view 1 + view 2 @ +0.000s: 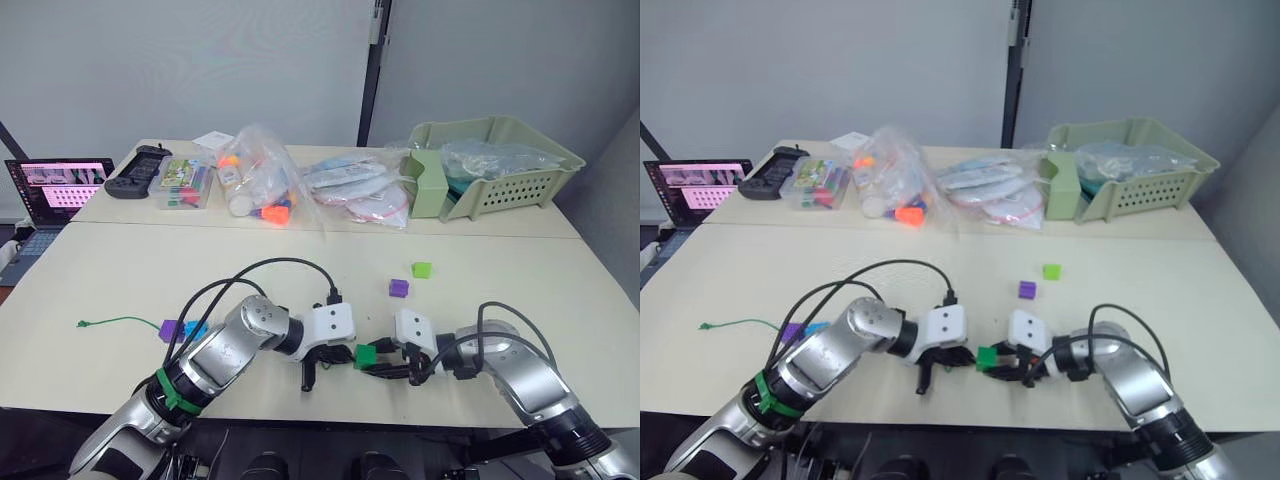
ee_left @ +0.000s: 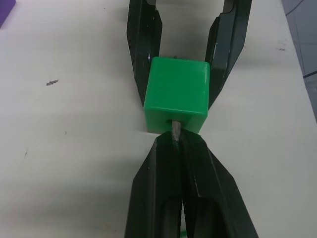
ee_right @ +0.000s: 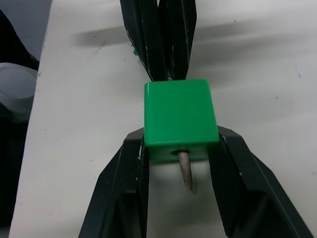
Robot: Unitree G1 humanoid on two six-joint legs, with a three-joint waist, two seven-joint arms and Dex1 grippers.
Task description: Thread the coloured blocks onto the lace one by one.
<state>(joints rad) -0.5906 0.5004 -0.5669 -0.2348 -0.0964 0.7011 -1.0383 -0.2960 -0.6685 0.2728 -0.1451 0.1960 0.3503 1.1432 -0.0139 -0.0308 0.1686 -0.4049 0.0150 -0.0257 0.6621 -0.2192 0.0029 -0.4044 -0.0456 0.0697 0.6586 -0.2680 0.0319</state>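
A green block sits near the table's front edge, and my right gripper is shut on its two sides. My left gripper is shut on the lace's pale tip, pushed into the block's hole. The tip pokes out of the block's near face in the right wrist view. The green lace trails left across the table. A purple block and a blue block lie by my left forearm. Another purple block and a lime block lie behind the grippers.
Along the back of the table stand a green basket, clear bags of toys, a clear box of pens and a black controller. An open laptop sits at the far left.
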